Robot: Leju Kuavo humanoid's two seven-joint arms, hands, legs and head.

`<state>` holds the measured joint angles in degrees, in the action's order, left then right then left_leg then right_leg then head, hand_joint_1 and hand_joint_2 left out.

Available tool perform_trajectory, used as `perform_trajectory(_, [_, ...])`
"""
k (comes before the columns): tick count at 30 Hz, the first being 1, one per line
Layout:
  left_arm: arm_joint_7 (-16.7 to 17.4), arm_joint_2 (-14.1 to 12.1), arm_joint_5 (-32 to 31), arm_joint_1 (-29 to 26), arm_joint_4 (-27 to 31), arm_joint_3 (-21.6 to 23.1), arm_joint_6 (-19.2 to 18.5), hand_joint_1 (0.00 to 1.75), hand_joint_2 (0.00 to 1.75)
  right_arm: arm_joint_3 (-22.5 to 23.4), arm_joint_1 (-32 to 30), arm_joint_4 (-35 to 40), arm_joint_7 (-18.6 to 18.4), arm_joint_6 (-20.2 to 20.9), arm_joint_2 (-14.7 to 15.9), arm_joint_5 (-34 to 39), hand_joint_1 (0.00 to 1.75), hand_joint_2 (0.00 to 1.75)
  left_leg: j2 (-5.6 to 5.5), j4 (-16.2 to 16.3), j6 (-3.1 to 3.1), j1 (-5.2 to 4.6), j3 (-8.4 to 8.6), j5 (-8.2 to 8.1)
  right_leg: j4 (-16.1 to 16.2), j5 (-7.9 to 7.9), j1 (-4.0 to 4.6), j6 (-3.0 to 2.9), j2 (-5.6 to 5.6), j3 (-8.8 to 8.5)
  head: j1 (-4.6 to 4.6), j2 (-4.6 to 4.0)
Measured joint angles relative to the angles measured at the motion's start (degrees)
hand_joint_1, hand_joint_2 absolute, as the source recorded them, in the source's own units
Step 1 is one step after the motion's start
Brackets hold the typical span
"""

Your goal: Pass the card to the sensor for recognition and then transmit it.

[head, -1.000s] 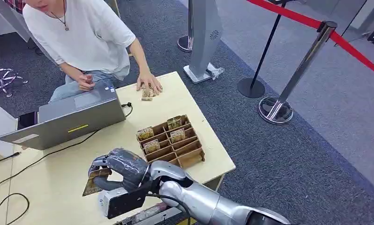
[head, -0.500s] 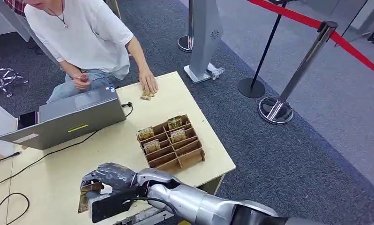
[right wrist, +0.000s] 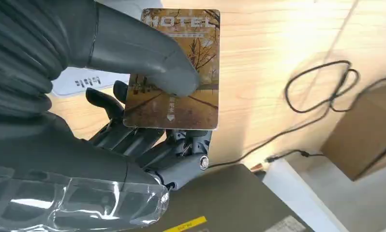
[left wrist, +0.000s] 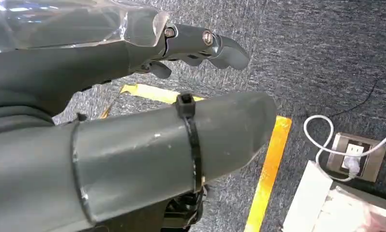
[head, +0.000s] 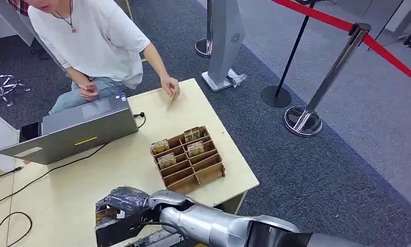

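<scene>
A silver robot arm reaches in from the lower right of the head view, across the near edge of a pale wooden table. Its right hand, dark grey w/ a clear plastic cover, sits low over that edge.

In the right wrist view the right hand is clamped on a glossy brown-and-gold hotel key card printed w/ autumn trees: the thick grey thumb presses the card's face, darker fingers back it from behind. The card is pinched near its middle, with the thumb reaching across it. Just beyond the hand lies a flat white object w/ dark lettering, possibly the sensor; can't confirm.

The left hand hangs over dark grey carpet, fingers apart and holding nothing, near a yellow floor stripe.

Also on the table: a grey open laptop, a black cable, and a brown slotted cardboard card rack w/ several cards standing in it. A seated person in a white top reaches one hand to the far table edge.

Risks, as a judgement:
- The pinch could let the card pivot or slip if it touches the table.
- The card may pass too tilted or too high for recognition.
- The arm is near the table edge; a low sweep could bump it.
- At hand-over, releasing early would drop the card.
</scene>
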<state>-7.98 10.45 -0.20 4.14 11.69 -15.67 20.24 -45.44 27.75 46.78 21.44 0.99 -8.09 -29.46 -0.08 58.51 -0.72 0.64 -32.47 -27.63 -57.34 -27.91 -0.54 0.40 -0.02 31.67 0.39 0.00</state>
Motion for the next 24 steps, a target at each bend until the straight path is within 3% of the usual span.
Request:
perform_trajectory(14, [0.0, 0.0, -0.4, 0.0, 0.0, 0.1, 0.2, 0.0, 0.0, -2.3, 1.5, -6.1, -1.9, -2.0, -0.5, -2.6, 1.75, 1.75, 0.0, 0.0, 0.0, 0.0, 0.0, 0.0, 0.0, 0.0, 0.0, 0.0, 0.0, 0.0, 0.02, 0.0])
perform_trajectory(24, [0.2, 0.0, -0.5, 0.3, 0.0, 0.4, 0.2, 0.0, 0.0, -4.5, 2.6, -9.8, -4.0, -5.6, -1.0, -7.4, 1.75, 1.75, 0.0, 0.0, 0.0, 0.0, 0.01, 0.0, 0.0, 0.0, 0.0, 0.0, 0.0, 0.0, 0.0, 0.0])
